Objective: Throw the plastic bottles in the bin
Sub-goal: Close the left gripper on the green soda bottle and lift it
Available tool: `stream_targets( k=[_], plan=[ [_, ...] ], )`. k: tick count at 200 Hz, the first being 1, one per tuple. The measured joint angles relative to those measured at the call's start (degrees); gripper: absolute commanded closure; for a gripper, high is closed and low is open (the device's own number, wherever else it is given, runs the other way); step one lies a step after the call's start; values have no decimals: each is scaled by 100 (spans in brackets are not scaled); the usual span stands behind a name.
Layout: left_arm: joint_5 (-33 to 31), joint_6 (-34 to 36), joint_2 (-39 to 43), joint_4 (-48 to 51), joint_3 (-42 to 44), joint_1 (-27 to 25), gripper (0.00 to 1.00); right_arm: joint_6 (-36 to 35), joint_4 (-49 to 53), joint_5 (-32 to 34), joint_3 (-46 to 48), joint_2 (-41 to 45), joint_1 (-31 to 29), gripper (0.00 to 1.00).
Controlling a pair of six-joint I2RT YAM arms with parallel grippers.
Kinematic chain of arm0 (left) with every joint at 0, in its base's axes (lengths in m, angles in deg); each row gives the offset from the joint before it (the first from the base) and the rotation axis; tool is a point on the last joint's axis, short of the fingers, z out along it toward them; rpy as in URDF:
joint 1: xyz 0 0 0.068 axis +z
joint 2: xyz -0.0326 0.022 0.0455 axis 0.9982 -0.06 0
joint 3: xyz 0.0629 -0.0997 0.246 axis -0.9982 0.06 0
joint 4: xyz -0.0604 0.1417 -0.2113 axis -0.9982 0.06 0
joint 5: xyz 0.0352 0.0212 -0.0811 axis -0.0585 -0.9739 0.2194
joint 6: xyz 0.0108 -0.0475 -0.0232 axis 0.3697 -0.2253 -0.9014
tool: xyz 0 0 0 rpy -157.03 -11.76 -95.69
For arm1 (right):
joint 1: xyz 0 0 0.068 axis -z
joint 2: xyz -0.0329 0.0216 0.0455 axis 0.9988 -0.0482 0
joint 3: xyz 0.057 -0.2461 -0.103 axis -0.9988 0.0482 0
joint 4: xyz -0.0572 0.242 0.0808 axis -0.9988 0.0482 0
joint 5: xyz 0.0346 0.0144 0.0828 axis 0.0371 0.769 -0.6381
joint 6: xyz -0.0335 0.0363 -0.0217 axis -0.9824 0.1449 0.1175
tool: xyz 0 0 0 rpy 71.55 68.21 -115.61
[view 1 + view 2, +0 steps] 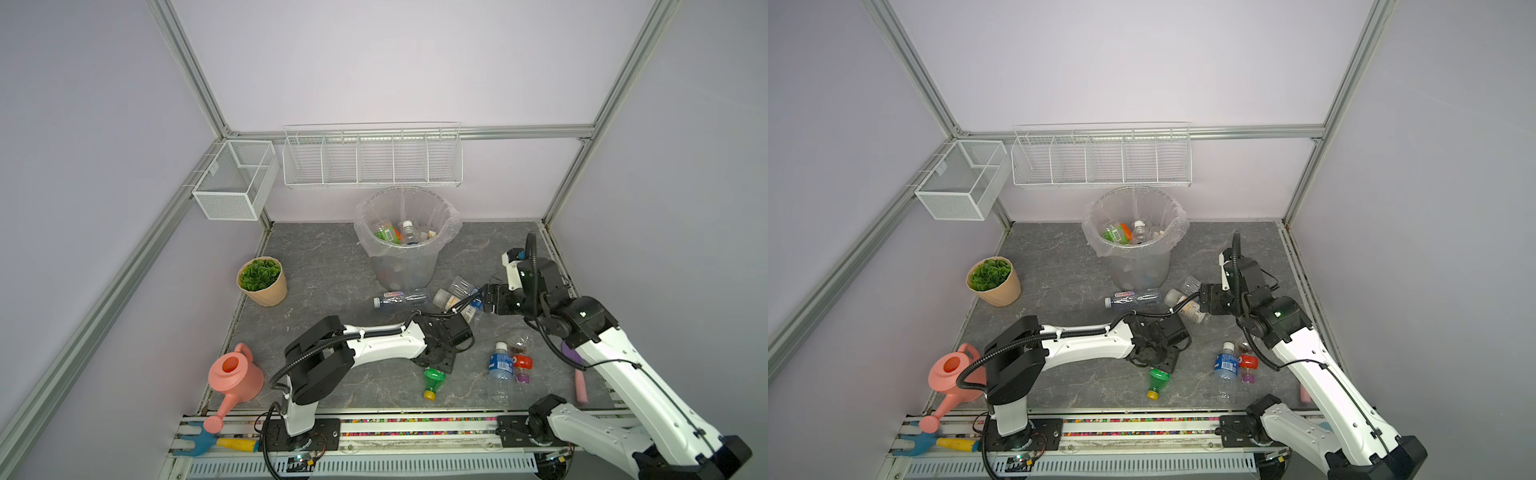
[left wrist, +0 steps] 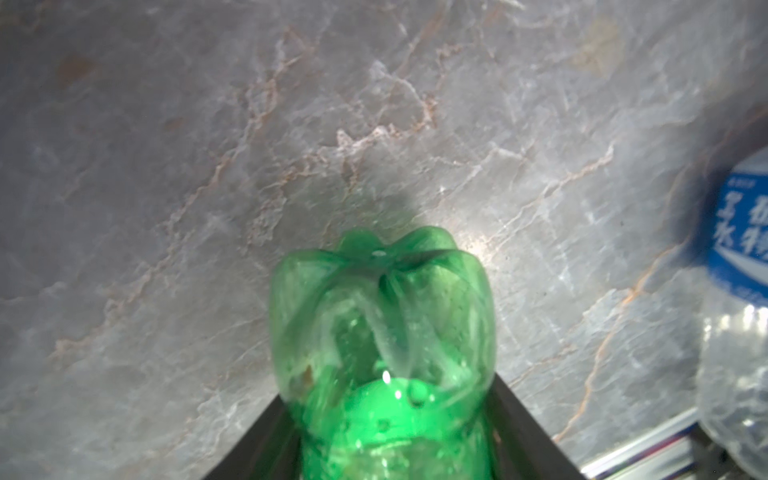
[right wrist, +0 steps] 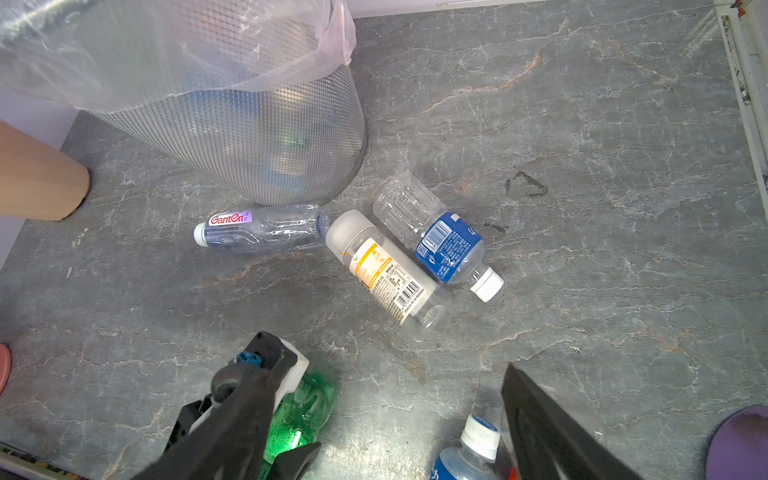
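Left wrist best shows left claw (image 2: 388,390) closing on green bottle (image 2: 382,307); right claw (image 1: 476,301) wide.

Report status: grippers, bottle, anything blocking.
Left gripper closing on green bottle, on table. Right gripper open, empty, above loose bottles by bin. Bin mouth clear.

Both top views are lit softly and evenly from above. The left arm (image 1: 386,343) throws only a faint shadow on the desk (image 1: 324,266), and the frame rails (image 1: 187,62) splay outward toward the picture edges. In the left wrist view the green bottle (image 2: 382,332) glows, with glare on the desk just beside it. The blue-labelled bottle (image 2: 739,232) is blurred and well lit. In the right wrist view the desk is sharp, the jaws are out of focus, and the bag (image 3: 187,54) on the bin (image 3: 257,145) shines.
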Motion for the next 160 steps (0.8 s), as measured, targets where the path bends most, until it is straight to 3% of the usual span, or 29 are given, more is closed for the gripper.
stream_targets(
  k=[35, 91, 160],
  plan=[
    [-111, 28, -7, 133, -72, 0, 65, 0, 0, 0, 0, 0, 13, 12],
    [-363, 140, 31, 284, -210, 0, 68, -2, 0, 20, 0, 66, 37, 12],
    [-951, 490, 776, 400, -365, 2, 75, -2, 13, 28, 2, 199, 68, 12]
  ],
)
